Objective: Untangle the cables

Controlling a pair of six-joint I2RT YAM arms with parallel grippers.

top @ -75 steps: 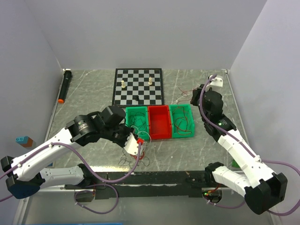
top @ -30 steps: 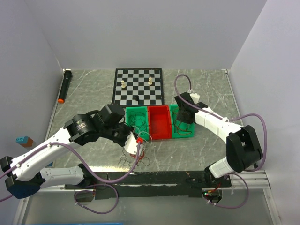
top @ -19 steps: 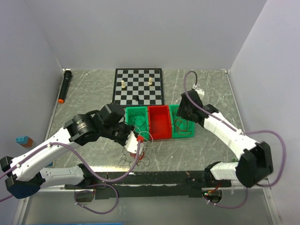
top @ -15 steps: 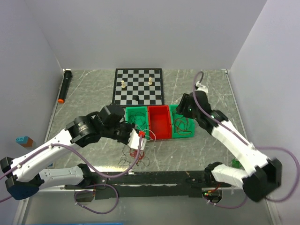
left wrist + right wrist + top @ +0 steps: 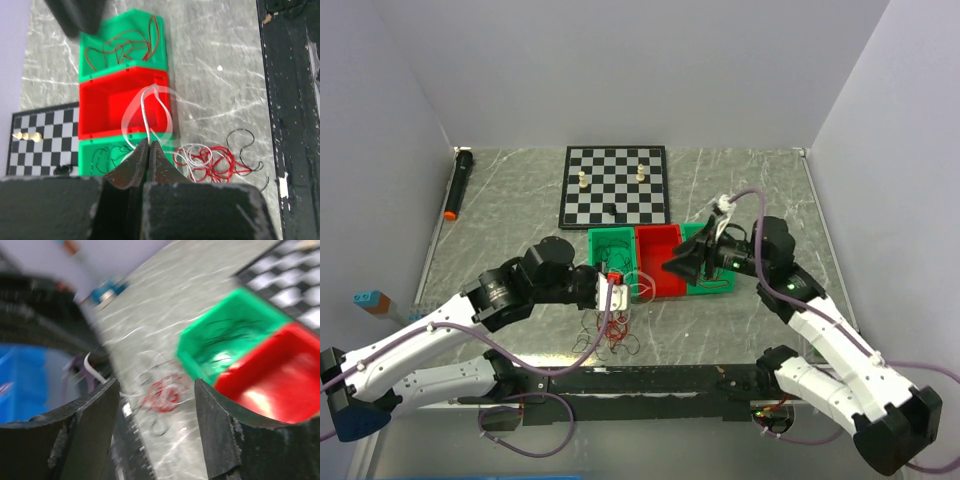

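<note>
Red plastic marks the middle of three bins in a row, and both arms reach toward this red bin. The left arm stretches high over the table from the near left, its wrist ending just left of the red bin's near corner. The left gripper is clenched, fingertips pressed together on a white cable. This cable rises from the pinch and curls into a thin oval loop over the red bin's near left corner.

The right arm comes in from the near right. Its elbow is raised to the right of the red bin and its forearm points left. The right gripper hangs above the red bin's right side. Its jaws stand apart with nothing between them, though the wrist view is blurred.

A tangle of cables lies on the table on the near side of the red bin, a little to its left. Red loops are densest at its middle, white strands run through them, and black curls trail at its edge. The white cable leads down toward this tangle.

The green bin touching the red bin's left wall holds black wires. The second green bin, against the red bin's right wall, holds red-brown wires in loose loops. A chessboard lies beyond the red bin.
</note>
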